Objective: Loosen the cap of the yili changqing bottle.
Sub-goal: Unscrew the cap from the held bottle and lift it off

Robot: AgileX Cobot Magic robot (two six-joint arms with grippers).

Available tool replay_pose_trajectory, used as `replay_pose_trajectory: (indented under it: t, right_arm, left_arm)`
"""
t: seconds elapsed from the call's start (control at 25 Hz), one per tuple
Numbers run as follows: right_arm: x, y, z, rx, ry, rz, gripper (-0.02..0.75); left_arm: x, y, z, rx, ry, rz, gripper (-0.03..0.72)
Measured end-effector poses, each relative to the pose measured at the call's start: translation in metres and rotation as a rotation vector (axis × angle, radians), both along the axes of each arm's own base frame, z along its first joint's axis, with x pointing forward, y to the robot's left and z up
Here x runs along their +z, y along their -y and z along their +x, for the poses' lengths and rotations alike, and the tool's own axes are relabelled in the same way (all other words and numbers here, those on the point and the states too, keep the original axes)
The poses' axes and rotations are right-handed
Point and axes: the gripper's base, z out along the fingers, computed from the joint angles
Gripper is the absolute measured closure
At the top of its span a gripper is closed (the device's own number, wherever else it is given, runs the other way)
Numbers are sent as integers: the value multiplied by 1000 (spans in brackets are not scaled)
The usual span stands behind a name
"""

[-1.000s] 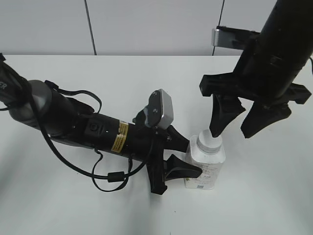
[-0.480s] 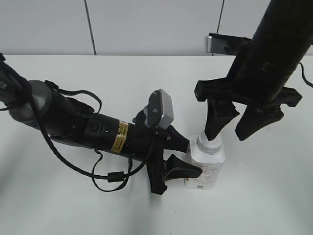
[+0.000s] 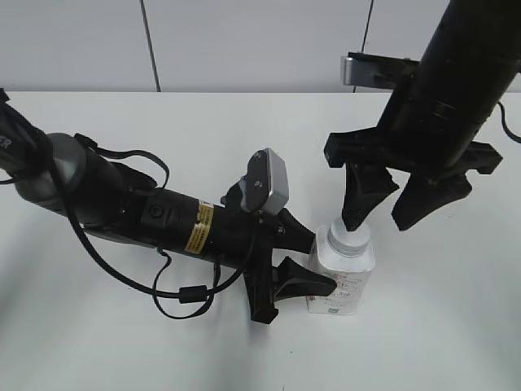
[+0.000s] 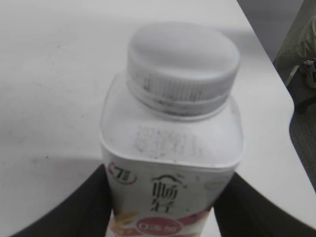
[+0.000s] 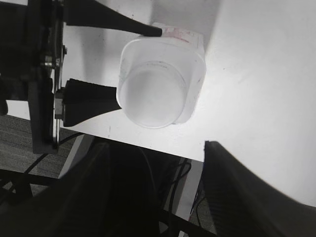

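Note:
The yili changqing bottle [image 3: 342,277] stands upright on the white table, with its white cap [image 3: 348,238] screwed on. My left gripper [image 3: 319,261] is shut on the bottle's body from the left. In the left wrist view its black fingers [image 4: 74,207] press both sides of the bottle [image 4: 170,163] below the cap [image 4: 182,64]. My right gripper [image 3: 378,221] hangs open just above the cap, its left fingertip close over the cap. The right wrist view looks down on the cap [image 5: 153,96] and the bottle [image 5: 190,54], ahead of the open right gripper [image 5: 157,145].
The left arm [image 3: 146,216] with its loose black cables lies across the table's left half. The table's edge [image 5: 163,153] runs close beside the bottle in the right wrist view, with floor and cables beyond. A grey wall stands behind the table.
My right gripper has moved a little left and down toward the cap, still open. The left gripper and the bottle have not moved.

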Motion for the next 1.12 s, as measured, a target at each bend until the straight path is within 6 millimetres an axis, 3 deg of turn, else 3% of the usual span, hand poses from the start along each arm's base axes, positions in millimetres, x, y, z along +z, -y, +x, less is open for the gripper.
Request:
replay_pose_trajectory:
  t: [0.32,0.44,0.68,1.12]
  right_arm:
    - [1,0,-2,56,25,-78,267]
    - [8,-9,-4,97,99,-153,267]
    - [24,-23,-6,54,142,-126,267]
    - [1,-31,3,-4,74,-154,267]
  left_arm:
    - [0,0,0,0,0,0,301]
    - [0,0,0,0,0,0,301]
    - [0,0,0,0,0,0,301]
    - [0,0,0,0,0,0,301]
